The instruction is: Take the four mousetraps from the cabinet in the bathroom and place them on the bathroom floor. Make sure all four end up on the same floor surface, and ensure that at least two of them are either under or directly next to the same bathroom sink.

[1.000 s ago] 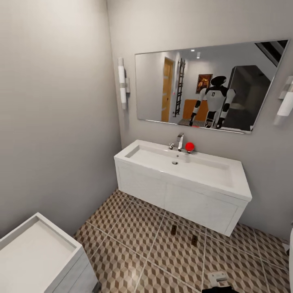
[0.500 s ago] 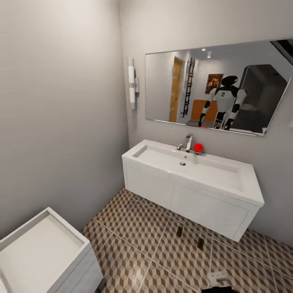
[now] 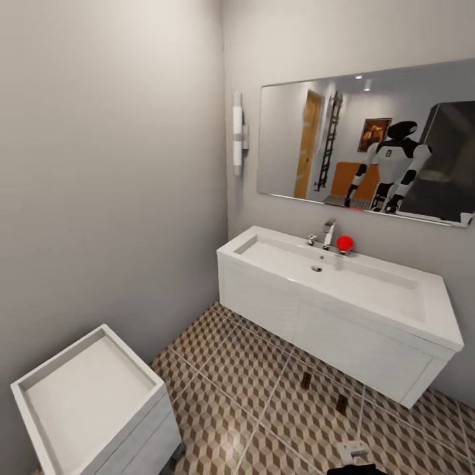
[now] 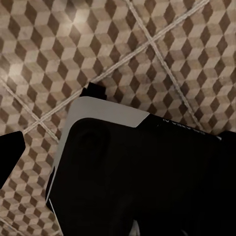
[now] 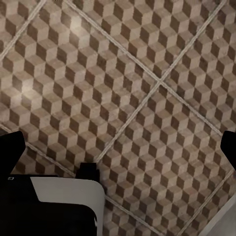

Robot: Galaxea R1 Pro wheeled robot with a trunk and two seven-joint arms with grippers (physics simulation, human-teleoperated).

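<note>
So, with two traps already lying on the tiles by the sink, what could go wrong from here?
1. The two mousetraps lie on the bathroom floor just in front of the sink, close to the robot; its base might roll over them or push them away while it turns.
2. The small white drawer unit stands near on the robot's left side, so a wide turn in this narrow room may bump it.

wall mirror [image 3: 369, 132], perhaps a red ball [image 3: 344, 243] (tapside).
</note>
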